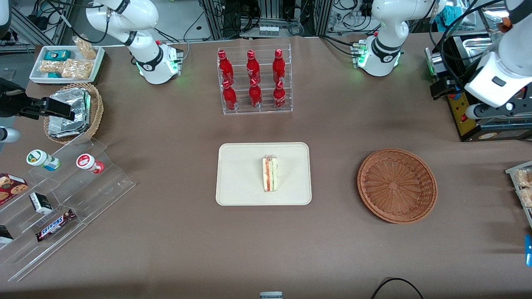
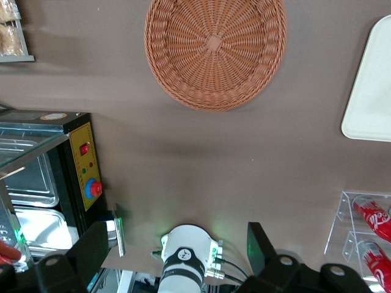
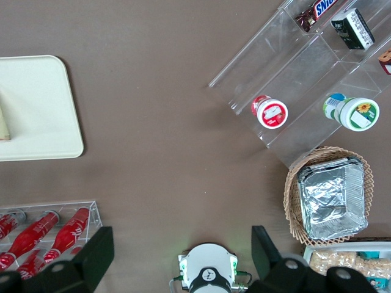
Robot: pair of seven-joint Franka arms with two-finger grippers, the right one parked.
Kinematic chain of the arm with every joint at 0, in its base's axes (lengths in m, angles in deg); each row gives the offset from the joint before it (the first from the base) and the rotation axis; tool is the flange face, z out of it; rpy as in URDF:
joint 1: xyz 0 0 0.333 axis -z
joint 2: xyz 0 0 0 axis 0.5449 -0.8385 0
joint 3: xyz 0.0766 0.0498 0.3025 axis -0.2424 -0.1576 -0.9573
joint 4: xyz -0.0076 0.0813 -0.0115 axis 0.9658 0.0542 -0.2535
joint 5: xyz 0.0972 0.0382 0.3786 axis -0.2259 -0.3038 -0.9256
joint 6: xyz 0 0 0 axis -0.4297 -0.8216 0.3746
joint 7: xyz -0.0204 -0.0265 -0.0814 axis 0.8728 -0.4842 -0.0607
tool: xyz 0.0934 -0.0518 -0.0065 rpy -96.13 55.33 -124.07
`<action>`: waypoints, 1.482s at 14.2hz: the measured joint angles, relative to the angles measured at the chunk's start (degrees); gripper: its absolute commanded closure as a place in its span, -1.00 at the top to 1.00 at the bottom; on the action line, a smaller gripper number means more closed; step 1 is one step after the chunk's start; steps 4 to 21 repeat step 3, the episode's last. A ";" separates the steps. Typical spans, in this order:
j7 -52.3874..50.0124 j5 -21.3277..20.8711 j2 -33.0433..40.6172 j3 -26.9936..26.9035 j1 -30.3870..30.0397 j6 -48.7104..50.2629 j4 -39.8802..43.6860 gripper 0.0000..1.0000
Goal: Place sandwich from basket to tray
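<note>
The sandwich (image 1: 270,173) sits on the cream tray (image 1: 237,174), roughly in the middle of it and a bit toward the working arm's end, well apart from the reddish-brown wicker basket (image 1: 397,185), which has nothing in it. It's a narrow wedge standing on the tray with its cut edge facing up, so you can see the red and green filling stripes between the pale bread. Its long axis runs from the front camera's edge of the counter (image 1: 174,137) toward the rack of red bottles (image 1: 254,79), with the slimmer tip pointing away from the rack. The tray lies between that rack and the front camera. The hand (image 2: 177,256) is raised high over the working arm's end of the counter, beside the black control box (image 2: 82,168), and its two dark fingers (image 2: 95,244) stand wide apart with nothing between them. The basket lies on the counter below it, nearer the front camera.
</note>
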 measured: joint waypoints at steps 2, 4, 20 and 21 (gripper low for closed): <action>0.00 0.00 0.46 -0.07 -0.03 -1.18 -0.15 1.00; 0.00 0.01 0.43 -0.16 -0.05 -1.48 0.23 1.00; 0.00 0.01 0.43 -0.16 -0.05 -1.48 0.23 1.00; 0.00 0.01 0.43 -0.16 -0.05 -1.48 0.23 1.00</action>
